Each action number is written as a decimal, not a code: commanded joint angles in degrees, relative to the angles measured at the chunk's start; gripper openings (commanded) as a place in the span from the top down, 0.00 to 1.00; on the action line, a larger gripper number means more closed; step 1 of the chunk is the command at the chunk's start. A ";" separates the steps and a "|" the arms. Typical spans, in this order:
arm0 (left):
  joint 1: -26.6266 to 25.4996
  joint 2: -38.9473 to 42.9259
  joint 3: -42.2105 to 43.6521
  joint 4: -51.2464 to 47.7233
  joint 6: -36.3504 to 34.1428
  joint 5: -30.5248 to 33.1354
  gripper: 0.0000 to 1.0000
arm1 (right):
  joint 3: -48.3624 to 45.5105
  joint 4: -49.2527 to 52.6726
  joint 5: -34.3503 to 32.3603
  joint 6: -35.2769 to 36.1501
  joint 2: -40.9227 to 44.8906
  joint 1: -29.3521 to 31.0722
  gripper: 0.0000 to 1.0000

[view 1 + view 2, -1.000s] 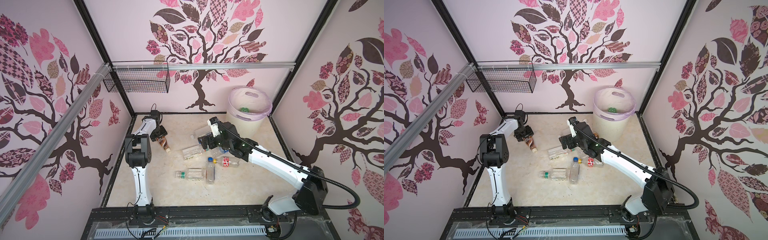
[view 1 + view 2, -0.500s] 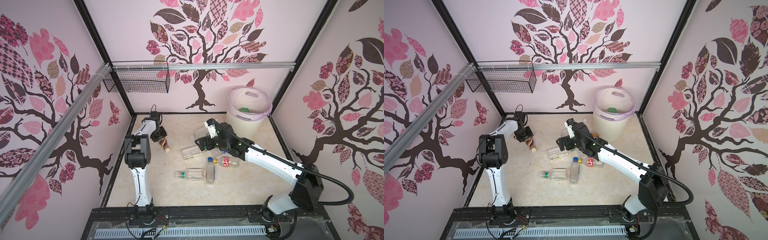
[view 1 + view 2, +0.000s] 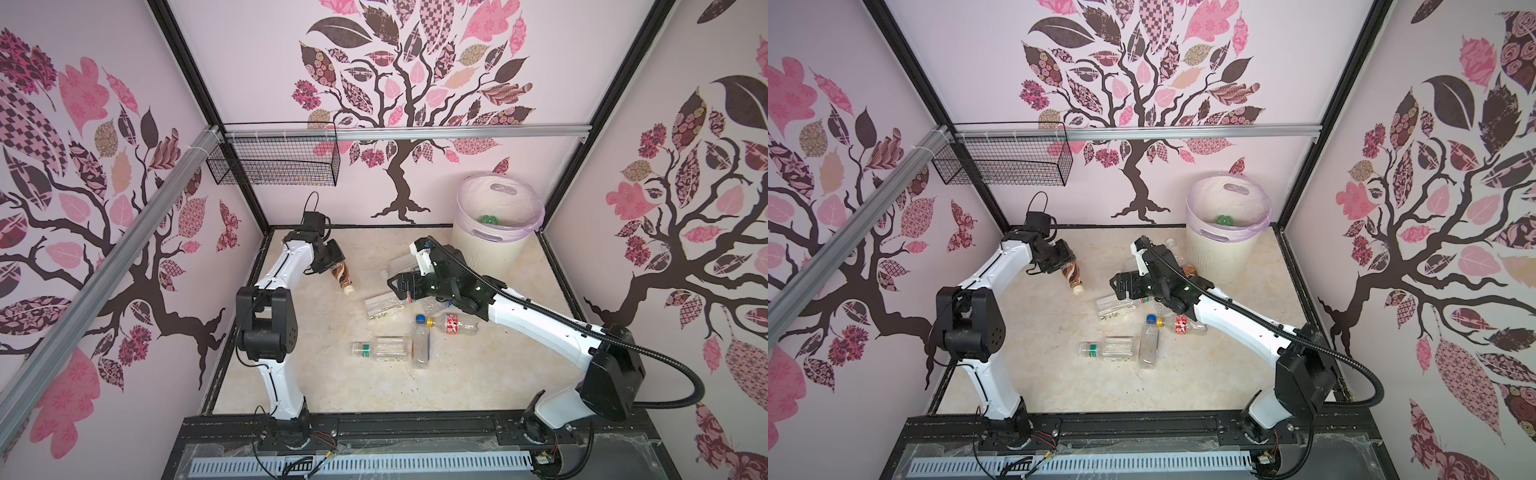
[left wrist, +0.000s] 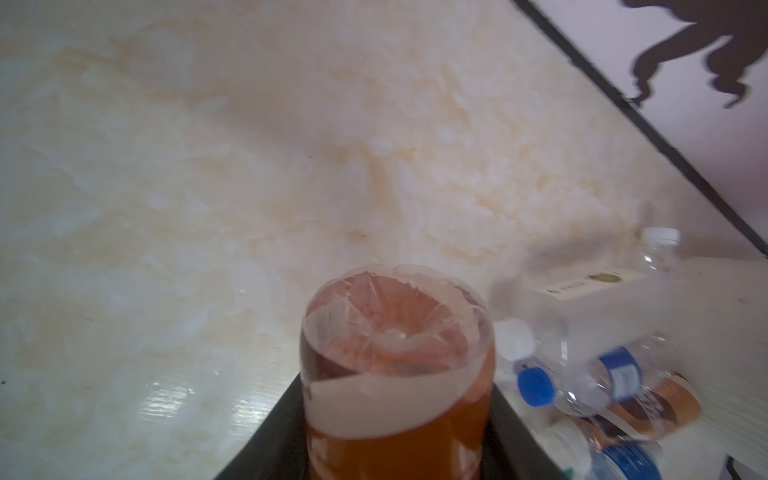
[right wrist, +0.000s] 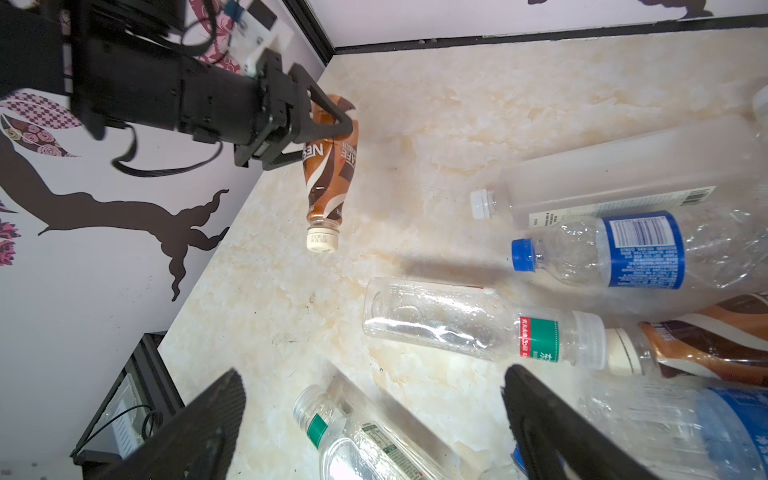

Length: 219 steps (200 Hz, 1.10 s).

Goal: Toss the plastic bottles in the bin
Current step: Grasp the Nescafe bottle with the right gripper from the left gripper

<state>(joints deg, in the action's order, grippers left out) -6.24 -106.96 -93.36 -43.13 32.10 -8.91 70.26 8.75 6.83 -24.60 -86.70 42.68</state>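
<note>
My left gripper (image 3: 334, 266) is shut on the base end of a brown-labelled plastic bottle (image 3: 341, 277), which hangs tilted with its cream cap toward the floor; the right wrist view shows the fingers (image 5: 332, 120) clamping it. In the left wrist view the bottle's base (image 4: 395, 332) fills the space between the jaws. Over a clear bottle with a green neck band (image 5: 361, 449), my right gripper (image 3: 395, 286) stands open. The cream bin (image 3: 486, 249) stands at the back right with a green bottle (image 3: 489, 219) inside.
Several more bottles lie mid-floor: a clear one with a green band (image 3: 380, 348), a blue-capped one (image 3: 420, 340) and a red-labelled one (image 3: 453, 324). More bottles lie near the right arm, among them a blue-labelled one (image 5: 640, 253). A black wire basket (image 3: 274, 162) hangs on the back-left rail.
The left jaws have closed onto the brown-labelled bottle. My right arm has barely moved and is still over the clear bottles.
</note>
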 commanded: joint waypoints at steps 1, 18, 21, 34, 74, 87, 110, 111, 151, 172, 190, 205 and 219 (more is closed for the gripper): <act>-3.71 4.26 -2.58 2.78 0.90 -2.93 0.47 | 2.61 -0.53 -1.94 -0.80 0.38 0.11 0.01; -6.37 7.30 -3.00 3.81 1.62 -3.02 0.47 | 1.96 -1.59 -2.77 -0.86 1.49 0.12 0.00; -6.88 7.82 -3.06 4.04 1.84 -3.12 0.47 | 1.91 -1.82 -2.85 -0.95 1.63 0.08 0.00; -8.71 9.80 -3.25 4.81 2.40 -3.39 0.47 | 1.89 -2.34 -2.81 -1.06 1.81 0.13 0.01; -11.75 13.85 -2.93 6.79 5.19 -5.14 0.47 | 1.73 -4.40 -1.64 -2.19 1.56 0.20 0.01; -11.87 14.40 -2.45 7.23 6.56 -6.25 0.47 | 0.57 -6.94 -0.92 -2.42 2.24 0.41 0.04; -11.95 15.47 -1.75 8.49 8.51 -8.30 0.47 | -1.52 -10.81 -0.99 -2.56 3.24 1.22 0.08; -11.95 15.51 -1.66 8.50 8.55 -8.35 0.47 | -1.57 -10.88 -0.96 -2.56 3.26 1.25 0.08; -13.07 18.07 -0.53 10.67 9.85 -8.50 0.47 | -0.78 -12.42 0.02 -3.36 2.06 1.71 0.15; -14.17 18.75 -0.58 10.88 10.13 -8.30 0.47 | 0.02 -12.81 0.28 -3.64 1.10 1.84 0.22; -15.36 19.31 -0.68 10.70 9.84 -7.13 0.47 | 0.77 -13.05 0.55 -3.87 0.34 1.88 0.27; -15.91 19.50 -0.71 10.54 9.78 -6.66 0.47 | 1.14 -13.45 0.61 -4.07 0.15 1.95 0.34; -16.08 19.55 -0.72 10.44 9.84 -6.61 0.47 | 1.39 -13.42 0.21 -4.18 0.12 1.95 0.40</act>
<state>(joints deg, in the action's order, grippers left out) -21.78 -88.86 -94.35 -33.43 41.85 -15.68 69.21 -3.70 7.57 -28.36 -86.21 44.51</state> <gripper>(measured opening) 0.532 0.638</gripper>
